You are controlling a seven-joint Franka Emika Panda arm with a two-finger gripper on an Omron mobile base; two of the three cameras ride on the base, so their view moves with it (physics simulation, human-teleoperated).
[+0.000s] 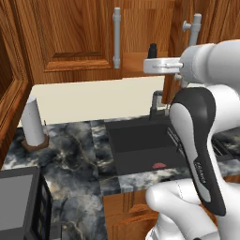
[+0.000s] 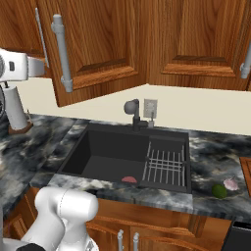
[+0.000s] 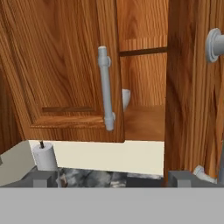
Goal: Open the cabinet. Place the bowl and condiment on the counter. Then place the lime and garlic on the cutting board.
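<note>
- Above the sink point(image 2: 105, 157), you see the cabinet point(image 1: 70, 42) partly open: its left door sits nearly flush, its right door is swung outward, edge-on in the hand view.
- Left door handle point(image 3: 105, 87), a grey vertical bar, stands just in front of the camera on the hand; the right door handle point(image 3: 215, 43) shows at that view's right edge.
- Gripper point(image 3: 116, 180): both finger tips sit low in the hand view, set wide apart, nothing between them. You have it level with the gap between the doors, not touching either handle.
- Bowl point(image 3: 126, 98): a pale curved sliver shows on the cabinet shelf, behind the left door's edge. Most of it is hidden.
- Condiment point(image 1: 152, 50): small black bottle standing upright on the shelf in the gap, as seen from the left base view.
- Lime point(image 2: 219, 191) and garlic point(image 2: 231, 184) lie on the counter point(image 2: 39, 142) right of the sink, just beside each other, garlic the farther back.
- Cutting board point(image 2: 246, 169): only its brown edge enters the right base view, near the garlic but apart from it.
- Paper-towel roll point(image 1: 33, 122) stands upright on the counter, left of the sink.
- Small red item point(image 2: 129, 180) lies in the sink basin; you cannot tell what it is.
</note>
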